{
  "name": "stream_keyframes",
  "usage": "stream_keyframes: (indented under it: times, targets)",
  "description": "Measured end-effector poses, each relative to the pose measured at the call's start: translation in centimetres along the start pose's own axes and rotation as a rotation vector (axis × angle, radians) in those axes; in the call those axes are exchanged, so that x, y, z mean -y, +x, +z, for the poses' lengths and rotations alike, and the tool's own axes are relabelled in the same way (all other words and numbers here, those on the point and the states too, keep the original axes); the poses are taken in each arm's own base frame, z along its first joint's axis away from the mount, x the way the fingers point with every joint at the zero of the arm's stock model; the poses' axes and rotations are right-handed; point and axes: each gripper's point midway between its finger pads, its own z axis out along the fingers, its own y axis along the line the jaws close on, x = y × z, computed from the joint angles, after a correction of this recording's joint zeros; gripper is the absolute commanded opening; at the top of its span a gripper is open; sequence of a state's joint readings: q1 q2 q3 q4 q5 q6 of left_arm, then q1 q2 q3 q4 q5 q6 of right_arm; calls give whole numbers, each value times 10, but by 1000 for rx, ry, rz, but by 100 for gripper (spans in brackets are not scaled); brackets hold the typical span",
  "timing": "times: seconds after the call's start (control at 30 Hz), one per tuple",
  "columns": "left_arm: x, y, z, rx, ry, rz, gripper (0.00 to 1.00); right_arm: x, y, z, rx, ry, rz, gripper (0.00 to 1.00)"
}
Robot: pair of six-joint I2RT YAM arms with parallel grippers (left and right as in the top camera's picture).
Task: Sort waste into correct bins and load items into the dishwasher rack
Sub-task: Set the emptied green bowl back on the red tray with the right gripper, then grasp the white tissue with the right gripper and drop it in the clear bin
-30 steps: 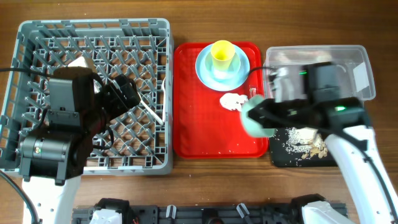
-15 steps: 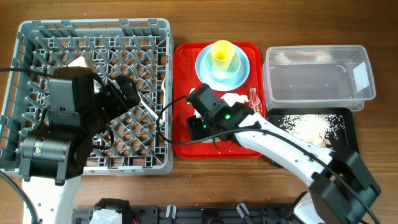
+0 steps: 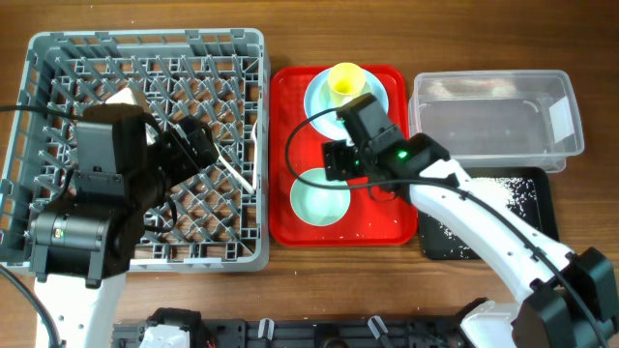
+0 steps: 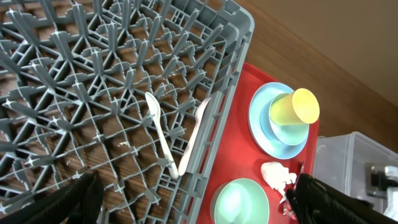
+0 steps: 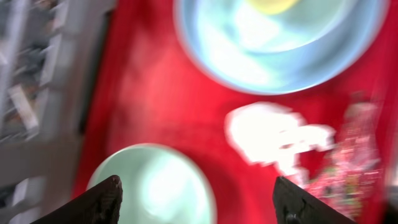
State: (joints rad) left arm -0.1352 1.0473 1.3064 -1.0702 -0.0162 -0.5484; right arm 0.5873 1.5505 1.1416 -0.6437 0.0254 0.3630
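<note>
The pale green bowl (image 3: 319, 198) sits upright at the front of the red tray (image 3: 290, 116). My right gripper (image 3: 337, 162) hovers just behind the bowl (image 5: 155, 186), open and empty. Beside it lie the white tissue (image 5: 273, 134) and red wrapper (image 5: 348, 165). The yellow cup (image 3: 343, 79) stands on the blue plate (image 3: 375, 111). My left gripper (image 3: 200, 147) hangs open over the grey dishwasher rack (image 3: 58, 58), where the spoon (image 4: 160, 130) and fork (image 4: 196, 134) lie.
A clear tub (image 3: 488, 121) stands at the back right. In front of it is the black tray (image 3: 537, 208) holding rice scraps (image 3: 503, 188). The right arm crosses the tray's middle.
The right arm swung left from over the black tray, carrying the bowl. It set the bowl on the red tray and opened. The left arm stayed still.
</note>
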Motion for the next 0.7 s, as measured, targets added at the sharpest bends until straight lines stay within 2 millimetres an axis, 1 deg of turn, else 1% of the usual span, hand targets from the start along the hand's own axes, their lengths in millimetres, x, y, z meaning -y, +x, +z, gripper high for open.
stream_keyframes:
  times: [0.1, 0.17, 0.23, 0.33, 0.6, 0.67, 0.7]
  targets:
    - [0, 0, 0, 0, 0, 0, 100, 24, -9, 8, 23, 68, 1, 84]
    - [0, 0, 0, 0, 0, 0, 100, 42, -9, 21, 10, 122, 10, 85]
    - [0, 0, 0, 0, 0, 0, 100, 53, -9, 32, -3, 152, 22, 85]
    - [0, 0, 0, 0, 0, 0, 100, 60, -3, 49, -34, 177, 8, 86]
    - [0, 0, 0, 0, 0, 0, 100, 65, 24, 90, -153, 177, -99, 88]
    - [0, 0, 0, 0, 0, 0, 100, 65, 31, 101, -180, 170, -109, 85]
    - [0, 0, 0, 0, 0, 0, 100, 65, 33, 103, -185, 167, -111, 80]
